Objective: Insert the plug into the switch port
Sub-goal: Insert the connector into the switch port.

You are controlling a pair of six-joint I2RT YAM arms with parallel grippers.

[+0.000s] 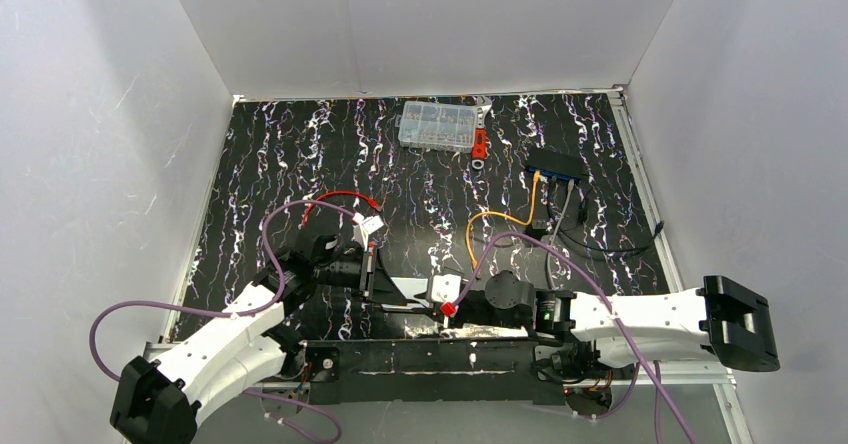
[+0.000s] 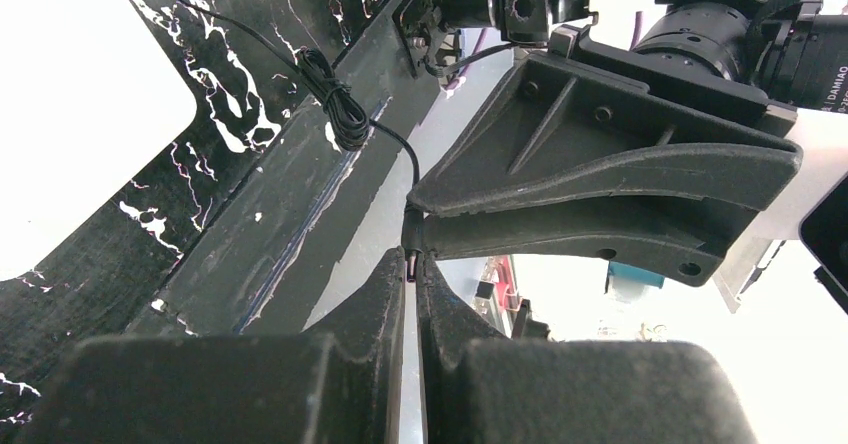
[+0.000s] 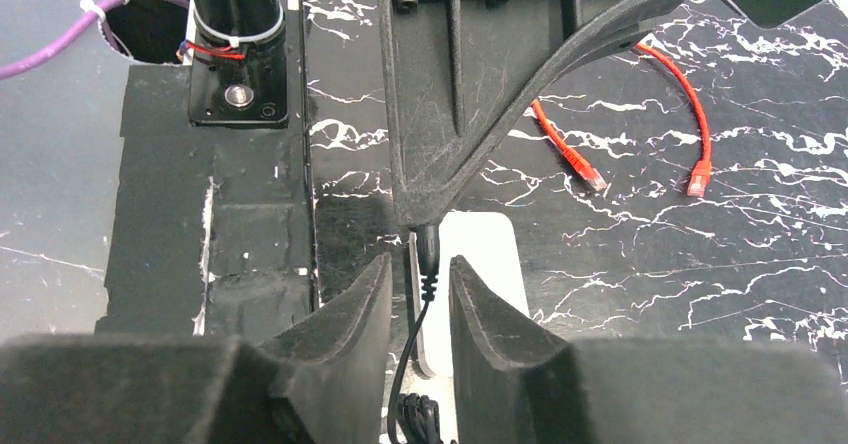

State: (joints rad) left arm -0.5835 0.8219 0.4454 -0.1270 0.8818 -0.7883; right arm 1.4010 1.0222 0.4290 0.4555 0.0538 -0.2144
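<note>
Nearest, the left hand (image 2: 410, 260) is clamped on the tip of a black lead (image 2: 338, 109). The right hand (image 3: 420, 269) has its fingers apart, astride that lead's barrel end. Far across the bench (image 1: 300, 154), the orange cable (image 1: 470, 232) reaches the blue-edged box (image 1: 556, 162); its plug (image 1: 536, 177) seems seated in a switch port (image 1: 548, 173), though too small to confirm.

arms (image 1: 225, 344): white shells | fingers (image 3: 340, 314): black | cables (image 1: 95, 336): purple, apparently sleeved

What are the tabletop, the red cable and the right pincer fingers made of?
Tabletop: black sheet with printed-looking white marble veins, perhaps vinyl; sheen hard to judge.
Red cable: smooth plastic jacket, looks flexible; lies in a curve.
Right pincer fingers: matte black plastic, probably printed or moulded; grainy, scuffed surface.
</note>
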